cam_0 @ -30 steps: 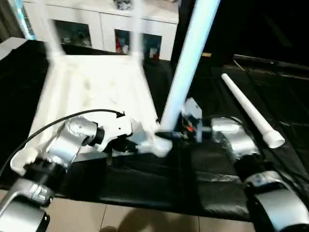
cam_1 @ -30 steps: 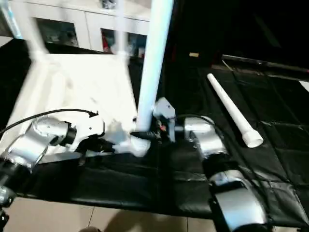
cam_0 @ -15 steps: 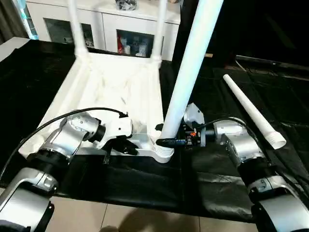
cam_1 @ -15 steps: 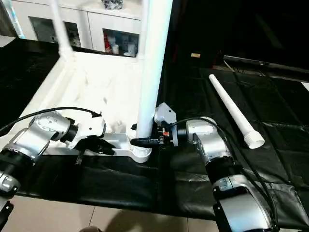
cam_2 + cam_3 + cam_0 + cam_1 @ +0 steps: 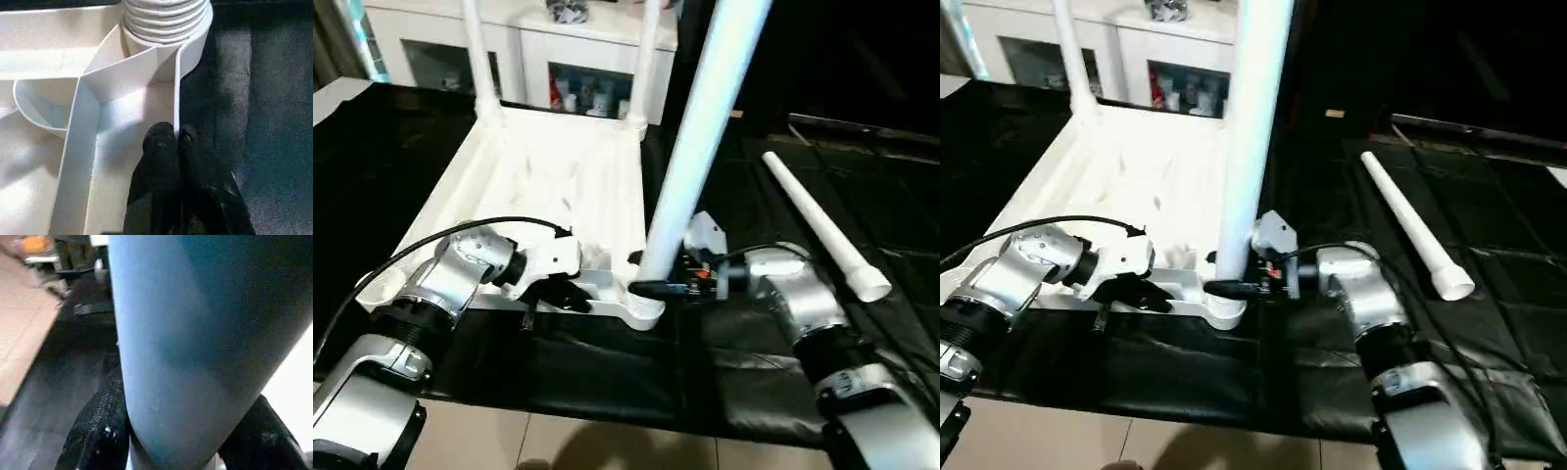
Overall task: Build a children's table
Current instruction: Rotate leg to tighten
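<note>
The table top (image 5: 548, 186) lies ribbed side up on the black-covered counter (image 5: 607, 372), 2 legs standing in its far sockets and a 3rd leg (image 5: 695, 157) upright in the near corner socket (image 5: 641, 304), pinched low down by the right end effector (image 5: 651, 289). The left end effector (image 5: 173, 139), its fingers pressed together, pinches the top's thin rim beside that socket; if the leg leans or the top slips toward the counter's near edge, the threads could bind. The 4th leg (image 5: 822, 225) lies well apart to the right, with open counter around it.

The upright leg (image 5: 700, 137) runs off the top edge, its upper end unseen. The cabinet (image 5: 578, 59) is cropped; items behind its glass are unreadable.
</note>
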Available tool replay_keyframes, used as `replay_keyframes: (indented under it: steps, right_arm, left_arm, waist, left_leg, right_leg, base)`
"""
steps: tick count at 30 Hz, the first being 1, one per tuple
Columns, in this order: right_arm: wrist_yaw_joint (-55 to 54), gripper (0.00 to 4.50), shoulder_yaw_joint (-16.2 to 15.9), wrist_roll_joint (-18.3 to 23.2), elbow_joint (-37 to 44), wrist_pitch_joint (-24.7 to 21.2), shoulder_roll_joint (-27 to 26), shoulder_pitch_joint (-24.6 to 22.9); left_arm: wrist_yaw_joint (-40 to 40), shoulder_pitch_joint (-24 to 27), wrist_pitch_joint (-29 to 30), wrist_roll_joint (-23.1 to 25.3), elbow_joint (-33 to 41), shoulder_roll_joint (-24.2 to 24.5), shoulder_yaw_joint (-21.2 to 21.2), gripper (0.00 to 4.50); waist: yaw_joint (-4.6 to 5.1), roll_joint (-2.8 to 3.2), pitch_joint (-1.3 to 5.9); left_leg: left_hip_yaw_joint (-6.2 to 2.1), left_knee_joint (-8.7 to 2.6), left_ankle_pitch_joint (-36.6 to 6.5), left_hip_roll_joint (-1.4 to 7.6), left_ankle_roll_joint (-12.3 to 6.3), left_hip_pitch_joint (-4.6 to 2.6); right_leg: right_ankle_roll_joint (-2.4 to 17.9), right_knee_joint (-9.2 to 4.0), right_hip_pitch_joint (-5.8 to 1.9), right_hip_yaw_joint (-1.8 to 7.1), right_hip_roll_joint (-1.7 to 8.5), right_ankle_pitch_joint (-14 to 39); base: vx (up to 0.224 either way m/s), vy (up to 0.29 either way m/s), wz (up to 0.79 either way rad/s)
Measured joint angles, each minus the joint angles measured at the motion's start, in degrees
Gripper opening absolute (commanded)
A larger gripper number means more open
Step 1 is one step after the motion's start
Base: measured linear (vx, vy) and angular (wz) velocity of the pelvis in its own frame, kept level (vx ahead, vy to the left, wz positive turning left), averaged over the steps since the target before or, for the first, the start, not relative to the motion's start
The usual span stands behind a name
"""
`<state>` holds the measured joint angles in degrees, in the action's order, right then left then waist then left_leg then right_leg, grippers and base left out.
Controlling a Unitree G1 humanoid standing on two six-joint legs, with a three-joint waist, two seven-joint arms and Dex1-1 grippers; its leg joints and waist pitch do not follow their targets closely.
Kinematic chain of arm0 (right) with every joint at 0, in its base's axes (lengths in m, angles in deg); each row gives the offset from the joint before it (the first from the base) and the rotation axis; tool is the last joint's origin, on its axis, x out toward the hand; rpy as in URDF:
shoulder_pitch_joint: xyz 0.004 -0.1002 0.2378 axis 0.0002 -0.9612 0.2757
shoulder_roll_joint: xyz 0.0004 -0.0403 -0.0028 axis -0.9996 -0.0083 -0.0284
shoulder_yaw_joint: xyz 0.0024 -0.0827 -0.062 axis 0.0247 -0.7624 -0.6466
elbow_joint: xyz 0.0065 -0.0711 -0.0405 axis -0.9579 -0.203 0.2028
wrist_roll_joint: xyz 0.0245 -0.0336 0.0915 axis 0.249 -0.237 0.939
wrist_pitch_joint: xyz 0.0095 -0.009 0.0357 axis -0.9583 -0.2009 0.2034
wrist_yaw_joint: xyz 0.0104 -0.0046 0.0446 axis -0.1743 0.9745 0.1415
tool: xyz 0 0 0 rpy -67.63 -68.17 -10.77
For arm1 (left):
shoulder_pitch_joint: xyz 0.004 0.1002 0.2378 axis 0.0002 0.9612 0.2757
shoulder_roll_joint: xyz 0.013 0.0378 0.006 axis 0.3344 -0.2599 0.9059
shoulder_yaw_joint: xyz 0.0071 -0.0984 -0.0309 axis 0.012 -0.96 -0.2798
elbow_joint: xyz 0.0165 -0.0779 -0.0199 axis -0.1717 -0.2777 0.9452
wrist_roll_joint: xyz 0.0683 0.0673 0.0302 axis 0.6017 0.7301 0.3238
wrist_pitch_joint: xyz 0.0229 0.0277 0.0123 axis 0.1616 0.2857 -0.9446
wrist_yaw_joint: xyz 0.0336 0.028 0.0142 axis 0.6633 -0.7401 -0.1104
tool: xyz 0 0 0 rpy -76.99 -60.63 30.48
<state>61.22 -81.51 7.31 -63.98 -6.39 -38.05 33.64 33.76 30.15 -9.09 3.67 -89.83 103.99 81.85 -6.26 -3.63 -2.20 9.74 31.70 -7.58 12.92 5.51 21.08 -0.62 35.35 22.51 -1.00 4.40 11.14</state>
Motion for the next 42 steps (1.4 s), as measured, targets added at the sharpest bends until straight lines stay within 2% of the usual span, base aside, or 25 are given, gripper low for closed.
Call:
replay_keyframes:
  steps: [7,9,11,15,17,19,21,24,29,35,37,41,42]
  right_arm:
    - [-12.84,1.88,2.16,-0.06,-3.20,-0.64,-4.52,1.39]
    - [-18.73,1.88,3.48,-0.02,-7.13,-1.85,-7.29,4.12]
    - [-24.36,1.88,4.80,0.00,-10.71,-3.13,-9.00,6.97]
    - [-33.60,1.88,7.35,0.22,-15.87,-3.69,-11.13,10.71]
    - [-37.89,1.88,7.77,0.19,-17.88,-3.70,-11.57,12.15]
    - [-41.78,1.88,8.23,-0.29,-19.77,-4.03,-11.78,13.31]
    - [-43.17,1.88,8.14,-0.86,-20.15,-4.25,-12.65,13.64]
    - [-42.98,1.88,7.98,-1.04,-19.98,-4.22,-13.26,13.72]
    - [-43.10,1.88,8.12,-1.07,-20.59,-3.91,-13.71,13.77]
    - [-43.49,1.88,8.58,-1.09,-21.80,-3.53,-13.96,14.14]
    - [-43.37,1.88,8.68,-1.09,-21.79,-3.53,-13.85,14.02]
    - [-43.38,1.88,8.69,-1.11,-21.80,-3.52,-13.89,13.98]
    - [-43.33,1.88,8.69,-1.11,-21.80,-3.52,-13.92,13.99]
  left_arm:
    - [-7.55,5.66,10.18,-0.72,9.06,0.28,-4.30,0.00]
    - [-12.14,9.57,17.69,-0.93,16.30,-0.22,-6.90,0.00]
    - [-16.05,10.85,24.37,-0.89,20.64,-1.83,-8.07,0.00]
    - [-20.94,11.22,32.21,-0.29,26.04,-5.69,-9.23,0.00]
    - [-22.37,11.09,33.79,-0.34,28.72,-7.27,-10.11,0.00]
    - [-22.82,9.29,33.47,-0.85,32.16,-10.63,-9.38,0.00]
    - [-24.25,7.69,31.73,-0.56,31.63,-11.39,-7.92,0.00]
    - [-27.25,7.40,31.39,0.61,28.73,-11.13,-7.83,0.00]
    - [-29.24,7.50,32.54,2.12,27.13,-9.81,-7.81,0.00]
    - [-29.03,7.50,33.24,4.35,27.91,-5.93,-7.20,0.00]
    - [-28.76,7.50,35.19,3.53,27.87,-6.02,-7.67,0.32]
    - [-28.32,7.50,39.02,-0.37,28.49,-8.86,-9.15,0.54]
    - [-28.37,7.50,39.59,-1.02,28.66,-9.67,-9.20,0.76]
  waist:
    - [2.33,0.03,-0.06]
    - [3.69,-0.13,-0.07]
    - [4.64,-0.26,-0.12]
    - [5.22,-0.51,-0.05]
    - [5.01,-0.53,-0.04]
    - [4.08,-0.44,0.07]
    - [4.05,-0.40,0.17]
    - [4.55,-0.37,0.21]
    - [4.45,-0.15,0.12]
    - [4.41,0.03,0.02]
    - [4.40,0.02,0.03]
    - [4.39,0.00,0.04]
    - [4.39,0.00,0.04]
  left_leg:
    - [-0.34,0.06,0.01,-0.03,0.01,0.01]
    - [-0.37,0.13,0.01,-0.02,0.02,-0.08]
    - [-0.50,0.17,0.01,-0.03,0.02,-0.04]
    - [-0.56,0.19,-0.03,-0.03,0.10,-0.02]
    - [-0.43,0.17,-0.06,-0.02,0.14,-0.03]
    - [-0.45,0.14,-0.08,-0.02,0.17,-0.10]
    - [-0.50,0.11,-0.12,-0.02,0.23,-0.20]
    - [-0.80,0.14,-0.20,-0.01,0.35,-0.08]
    - [-1.08,0.12,-0.27,0.03,0.46,-0.12]
    - [-1.30,0.11,-0.28,0.01,0.48,-0.14]
    - [-1.30,0.15,-0.28,0.00,0.48,-0.14]
    - [-1.30,0.18,-0.28,-0.02,0.48,-0.13]
    - [-1.30,0.17,-0.28,-0.02,0.48,-0.14]
  right_leg:
    - [0.00,-0.25,0.58,-0.04,0.00,0.00]
    - [0.16,-0.23,0.69,-0.06,0.00,-0.10]
    - [0.21,-0.31,0.92,-0.18,-0.01,-0.13]
    - [0.53,-0.36,1.20,-0.31,-0.01,-0.35]
    - [0.52,-0.32,1.21,-0.37,-0.02,-0.53]
    - [0.52,-0.31,1.09,-0.41,-0.02,-0.55]
    - [0.50,-0.30,1.01,-0.48,-0.02,-0.54]
    - [0.48,-0.43,1.10,-0.82,0.00,-0.53]
    - [0.48,-0.35,1.01,-1.16,0.00,-0.54]
    - [0.48,-0.35,0.99,-1.31,-0.02,-0.54]
    - [0.48,-0.37,0.94,-1.29,-0.01,-0.54]
    - [0.48,-0.42,0.93,-1.26,0.00,-0.53]
    - [0.48,-0.41,0.92,-1.27,0.00,-0.54]
  base:
    - [0.000,0.000,0.00]
    - [0.000,0.000,0.00]
    - [0.000,0.000,0.00]
    - [0.000,0.000,0.00]
    - [0.000,0.000,0.00]
    - [0.000,0.000,0.00]
    - [0.000,0.000,0.00]
    - [0.000,0.000,0.00]
    - [0.000,0.000,0.00]
    - [0.000,0.000,0.00]
    - [0.000,0.000,0.00]
    - [0.000,0.000,0.00]
    - [0.000,0.000,0.00]
